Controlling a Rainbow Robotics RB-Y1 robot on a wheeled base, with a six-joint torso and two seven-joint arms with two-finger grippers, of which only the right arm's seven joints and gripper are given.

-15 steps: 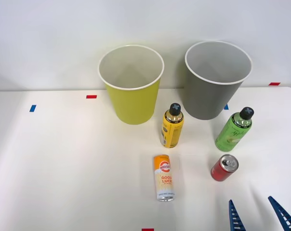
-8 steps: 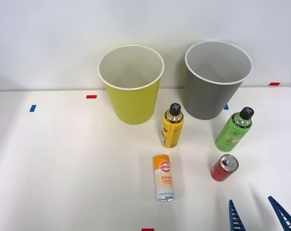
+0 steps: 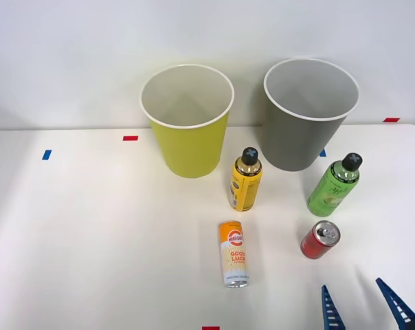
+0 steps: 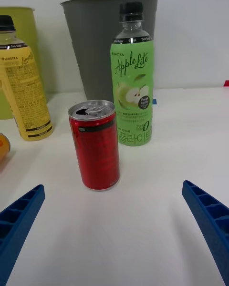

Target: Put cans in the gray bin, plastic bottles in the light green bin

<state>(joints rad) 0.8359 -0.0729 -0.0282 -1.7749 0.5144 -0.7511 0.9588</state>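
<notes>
A short red can (image 3: 320, 240) (image 4: 94, 145) stands upright on the white table. Just in front of it my right gripper (image 3: 362, 306) (image 4: 112, 229) is open, its blue fingers apart with nothing between them. The slim orange-and-cream can (image 3: 233, 253) lies on its side left of the red one. Behind the red can stands the green bottle (image 3: 333, 185) (image 4: 133, 80), and the yellow-labelled bottle (image 3: 245, 180) (image 4: 21, 85) stands mid-table. The gray bin (image 3: 306, 115) (image 4: 93, 38) and the light green bin (image 3: 187, 120) (image 4: 27, 33) stand at the back.
Small red tape marks (image 3: 130, 138) and blue tape marks (image 3: 47, 155) lie on the table (image 3: 97, 234). A white wall rises right behind the bins. Open tabletop lies to the left.
My right gripper has shifted slightly left and lower in the front view. The cans, bottles and bins have not moved.
</notes>
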